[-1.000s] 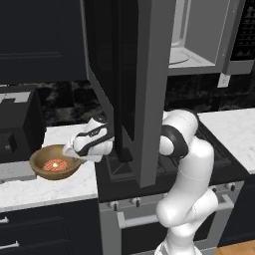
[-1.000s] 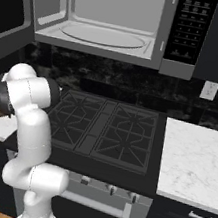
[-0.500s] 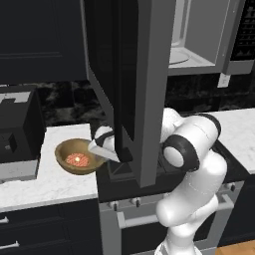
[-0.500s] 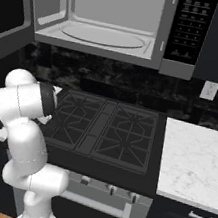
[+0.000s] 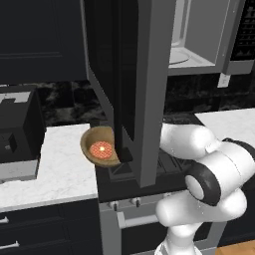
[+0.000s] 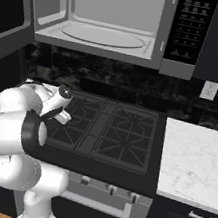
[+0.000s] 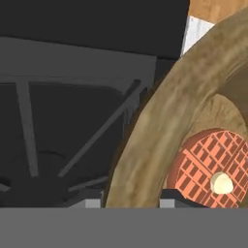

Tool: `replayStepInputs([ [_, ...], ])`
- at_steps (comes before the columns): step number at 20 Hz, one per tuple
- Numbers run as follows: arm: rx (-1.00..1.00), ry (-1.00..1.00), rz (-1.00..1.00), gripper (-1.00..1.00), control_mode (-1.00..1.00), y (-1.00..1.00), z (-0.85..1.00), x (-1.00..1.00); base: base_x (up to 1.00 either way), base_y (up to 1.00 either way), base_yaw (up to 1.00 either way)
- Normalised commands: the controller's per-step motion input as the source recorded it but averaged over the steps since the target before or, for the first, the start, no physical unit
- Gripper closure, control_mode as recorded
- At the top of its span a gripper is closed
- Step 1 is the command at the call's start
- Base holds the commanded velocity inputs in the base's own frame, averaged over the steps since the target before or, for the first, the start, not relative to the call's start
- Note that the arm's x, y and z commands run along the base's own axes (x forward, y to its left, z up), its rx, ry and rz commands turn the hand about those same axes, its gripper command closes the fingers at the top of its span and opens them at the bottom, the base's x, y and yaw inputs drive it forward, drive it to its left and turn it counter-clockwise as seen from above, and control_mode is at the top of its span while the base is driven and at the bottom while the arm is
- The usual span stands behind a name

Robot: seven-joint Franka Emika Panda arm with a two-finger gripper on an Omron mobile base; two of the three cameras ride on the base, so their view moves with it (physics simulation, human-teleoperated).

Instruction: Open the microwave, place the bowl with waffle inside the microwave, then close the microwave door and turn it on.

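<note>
The microwave hangs above the stove with its light grey cavity showing. Its door stands swung out to the left and hides my hand in the left base view. The tan wooden bowl hangs tilted at the door's left edge, over the seam of counter and stove, with the reddish waffle still inside. In the hand view my gripper is shut on the bowl at its rim, and the waffle with its pale centre lies close by.
A black toaster-like box sits on the white counter at the left. The black stove lies under the microwave, with another white counter to its right. The black button panel is on the microwave's right.
The bowl has come up off the left counter and travelled right to the open door's edge, tilting. My arm has swung its elbow forward and to the right.
</note>
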Motion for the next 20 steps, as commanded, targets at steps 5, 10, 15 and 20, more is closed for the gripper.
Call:
replayStepInputs([
  [5, -0.18, -0.10, 0.00, 1.00, -1.00, -0.89, 0.84, -0.02, 0.00, 0.00, 0.00],
  [10, -0.27, 0.00, 0.00, 1.00, -1.00, -0.96, 0.68, -0.30, 0.00, 0.00, 0.00],
  [15, -0.05, 0.06, -0.03, 1.00, -1.00, -1.00, 0.44, -0.54, 0.00, 0.00, 0.00],
  [20, 0.15, 0.15, -0.31, 1.00, -1.00, -0.83, 0.43, -0.57, 0.00, 0.00, 0.00],
])
